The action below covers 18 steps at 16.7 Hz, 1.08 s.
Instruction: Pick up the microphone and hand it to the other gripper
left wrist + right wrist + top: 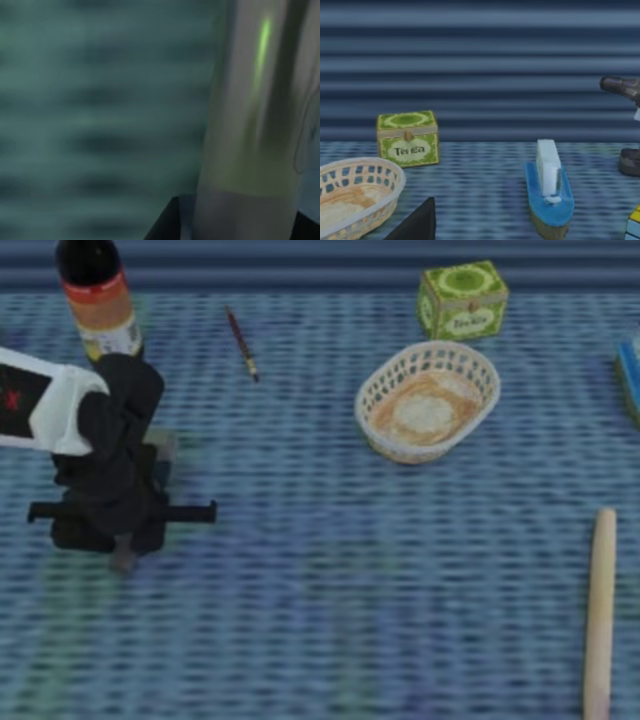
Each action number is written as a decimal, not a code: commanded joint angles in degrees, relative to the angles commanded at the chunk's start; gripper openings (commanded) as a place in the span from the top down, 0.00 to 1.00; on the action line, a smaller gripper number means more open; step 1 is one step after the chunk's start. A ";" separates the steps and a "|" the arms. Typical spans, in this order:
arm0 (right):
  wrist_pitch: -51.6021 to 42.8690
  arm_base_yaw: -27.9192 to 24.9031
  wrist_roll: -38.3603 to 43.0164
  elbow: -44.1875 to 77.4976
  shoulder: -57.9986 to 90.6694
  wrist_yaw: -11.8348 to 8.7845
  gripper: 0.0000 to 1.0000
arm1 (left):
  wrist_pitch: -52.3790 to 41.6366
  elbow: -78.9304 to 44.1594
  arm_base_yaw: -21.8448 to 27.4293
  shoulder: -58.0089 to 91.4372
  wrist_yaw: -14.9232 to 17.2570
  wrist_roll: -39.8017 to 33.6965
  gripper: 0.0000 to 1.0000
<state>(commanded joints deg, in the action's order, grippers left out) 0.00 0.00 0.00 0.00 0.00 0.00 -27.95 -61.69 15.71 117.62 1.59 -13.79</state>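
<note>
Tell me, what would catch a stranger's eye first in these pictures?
First, the left arm's black gripper, low over the blue cloth at the table's left side, hiding whatever lies under it. In its wrist view a grey cylinder, probably the microphone's handle, stands very close. Next come the white basket and green tea box toward the far right, and the pale wooden rod along the right edge.

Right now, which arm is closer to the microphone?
Left. The left gripper is down over the microphone, whose grey handle fills its wrist view. The right arm is out of the top view, off by the tea box and brush.
</note>
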 joint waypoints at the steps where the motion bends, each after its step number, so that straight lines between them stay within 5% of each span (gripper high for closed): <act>1: 0.00 0.00 0.00 0.00 0.00 0.00 0.00 | 0.00 0.00 0.00 0.00 0.00 0.00 1.00; 4: 0.00 0.00 0.00 0.00 0.00 0.00 0.00 | 0.00 0.00 0.00 0.00 0.00 0.00 1.00; 5: 0.00 0.00 0.00 0.00 0.00 0.00 0.00 | -2.02 -0.59 -0.45 -2.91 -3.08 2.16 1.00; 9: 0.00 0.00 0.00 0.00 0.00 0.00 0.00 | 1.67 0.11 -0.46 -3.41 -1.15 2.87 1.00; 18: 0.00 0.00 0.00 0.00 0.00 0.00 0.00 | 40.19 9.54 -2.06 -10.83 15.33 8.29 1.00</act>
<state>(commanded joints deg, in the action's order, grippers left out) 0.00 0.00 0.00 0.00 0.00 0.00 12.24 -52.16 13.65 106.78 16.91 -5.50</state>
